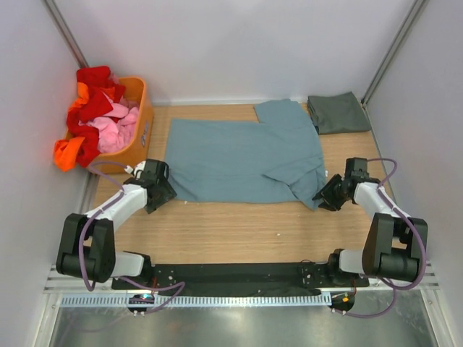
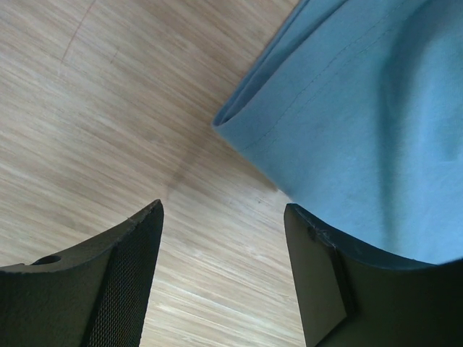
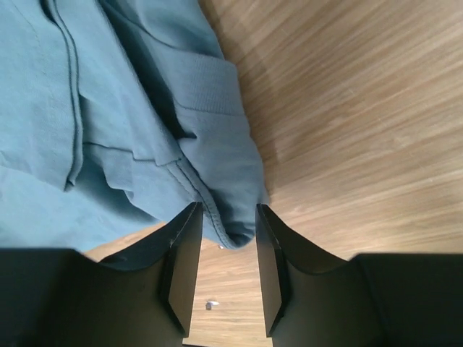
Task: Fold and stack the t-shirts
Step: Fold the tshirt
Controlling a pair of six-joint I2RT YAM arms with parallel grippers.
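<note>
The large blue-teal t-shirt (image 1: 239,159) lies spread flat on the wooden table, with its right part folded over. The dark grey-green t-shirt (image 1: 338,113) lies folded at the back right corner. My left gripper (image 1: 165,194) is open at the blue shirt's near left corner. In the left wrist view that corner (image 2: 347,123) lies just ahead of the gripper (image 2: 224,217), with bare wood between the fingers. My right gripper (image 1: 322,196) is open at the near right corner. In the right wrist view the hem corner (image 3: 231,228) sits between the tips of the gripper (image 3: 228,213), not squeezed.
An orange plastic basket (image 1: 141,130) heaped with red, pink and orange clothes stands at the back left. White walls close in the table (image 1: 239,231) on the left, back and right. Bare wood runs between the shirt and the arm bases.
</note>
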